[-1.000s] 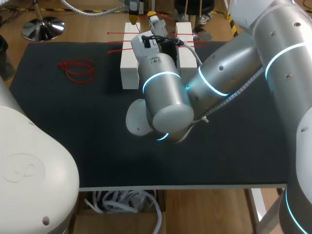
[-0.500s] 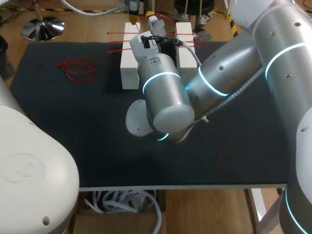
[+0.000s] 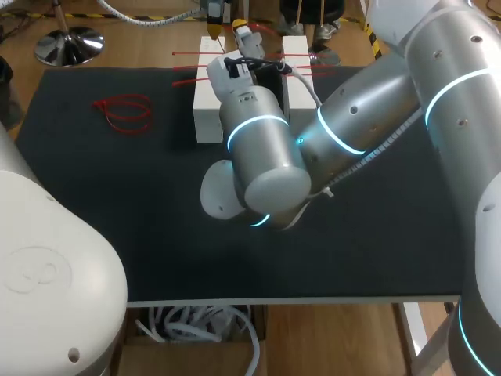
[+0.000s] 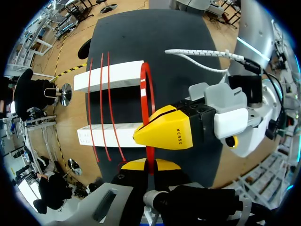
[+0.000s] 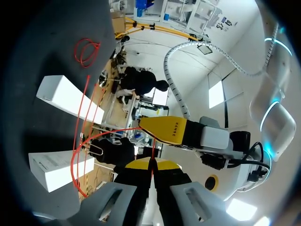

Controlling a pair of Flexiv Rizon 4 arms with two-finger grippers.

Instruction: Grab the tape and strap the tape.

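Left tool (image 4: 149,165) pinches the red tape (image 4: 143,80) looped over white blocks (image 4: 124,75)

Head view: fixed, high behind the robot, facing down over the whole bench (image 3: 117,196). Left and right wrist views: close in, the left facing down, the right sideways. Shared by all three: white blocks (image 4: 115,77), red tape (image 4: 146,89).

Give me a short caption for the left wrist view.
Left gripper pinches a red tie arching across two white blocks, the right gripper close beside.
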